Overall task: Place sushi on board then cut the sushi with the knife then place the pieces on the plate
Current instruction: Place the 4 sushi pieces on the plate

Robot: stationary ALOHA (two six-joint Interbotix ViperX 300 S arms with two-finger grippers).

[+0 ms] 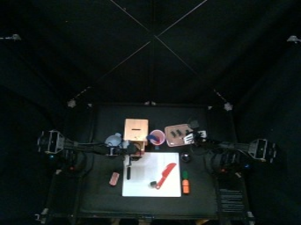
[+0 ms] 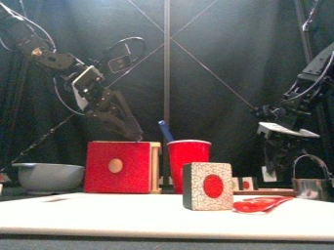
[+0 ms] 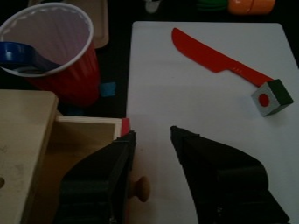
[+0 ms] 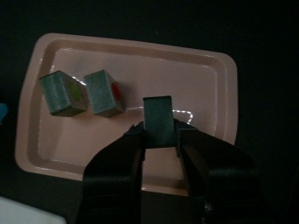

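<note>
Sushi is cut and mostly moved: two sushi pieces (image 4: 65, 94) lie side by side on the pink tray (image 4: 211, 79), which sits at 1 o'clock from the white cutting board (image 3: 198, 131). The right gripper (image 4: 159, 131) pinches a third piece (image 4: 159, 109) just above the tray. One last piece (image 3: 272, 96) stands on the board, just beside the red knife (image 3: 222, 63). The left gripper (image 3: 152, 136) hangs spread and empty over the board's 10 o'clock corner, near the wooden box (image 3: 30, 122). What seems left is to release this piece, then fetch the last.
</note>
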